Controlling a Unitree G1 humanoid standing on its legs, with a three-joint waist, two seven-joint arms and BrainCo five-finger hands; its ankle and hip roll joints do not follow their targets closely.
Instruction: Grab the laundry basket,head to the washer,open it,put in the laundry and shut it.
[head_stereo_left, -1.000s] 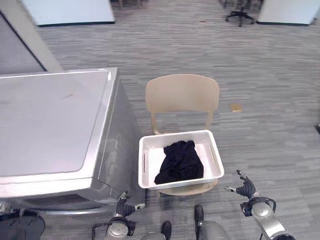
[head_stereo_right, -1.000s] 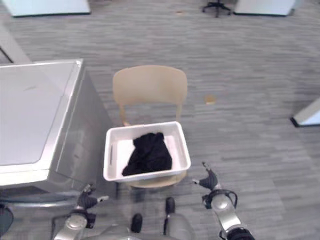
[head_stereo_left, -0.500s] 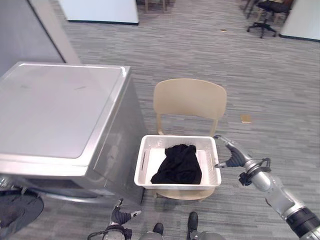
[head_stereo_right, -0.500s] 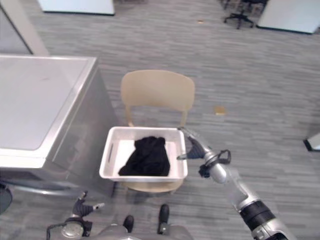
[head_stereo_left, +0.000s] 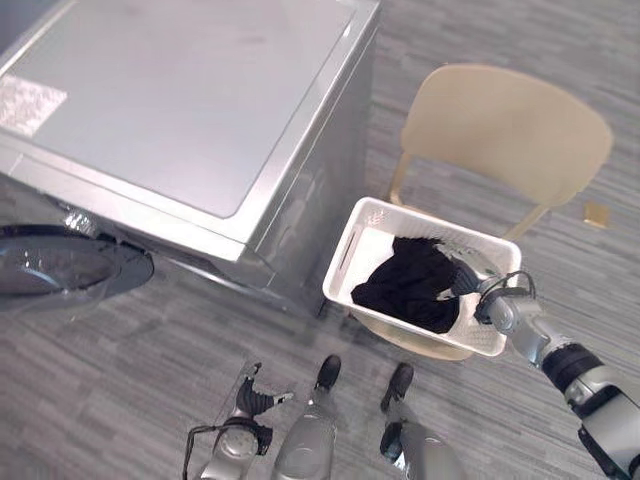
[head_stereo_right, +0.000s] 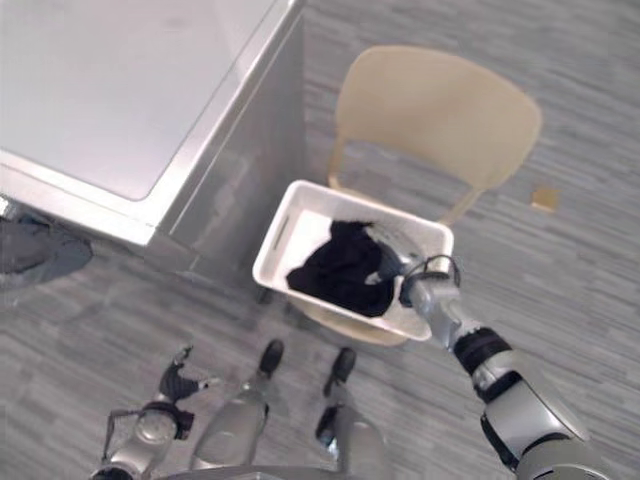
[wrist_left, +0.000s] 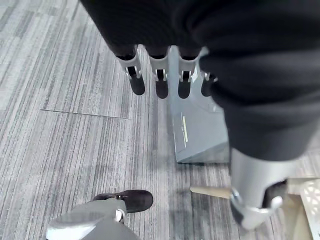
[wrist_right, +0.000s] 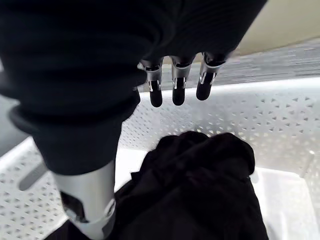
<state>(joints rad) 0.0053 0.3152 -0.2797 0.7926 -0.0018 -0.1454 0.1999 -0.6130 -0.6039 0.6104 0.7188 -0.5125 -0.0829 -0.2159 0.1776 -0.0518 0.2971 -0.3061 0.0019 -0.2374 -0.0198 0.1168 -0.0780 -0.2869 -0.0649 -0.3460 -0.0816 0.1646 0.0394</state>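
A white laundry basket (head_stereo_left: 344, 256) sits on the seat of a beige chair (head_stereo_left: 510, 130), with black laundry (head_stereo_left: 405, 287) heaped inside. My right hand (head_stereo_left: 466, 274) reaches in over the basket's right side. In the right wrist view its fingers (wrist_right: 173, 85) hang straight just above the black laundry (wrist_right: 200, 185), open and holding nothing. The grey washer (head_stereo_left: 190, 100) stands to the left of the chair, its round door (head_stereo_left: 60, 275) swung open at the front. Low by my left side, my left hand (head_stereo_left: 250, 387) hangs open over the carpet, fingers (wrist_left: 161, 80) straight.
The basket's left wall almost touches the washer's side (head_stereo_right: 235, 190). Grey carpet (head_stereo_left: 130, 380) lies in front of the washer. A small tan object (head_stereo_left: 597, 214) lies on the floor right of the chair.
The camera has tilted down and turned. My right hand has moved from the basket's right rim to inside it, over the black laundry. The left hand stays low.
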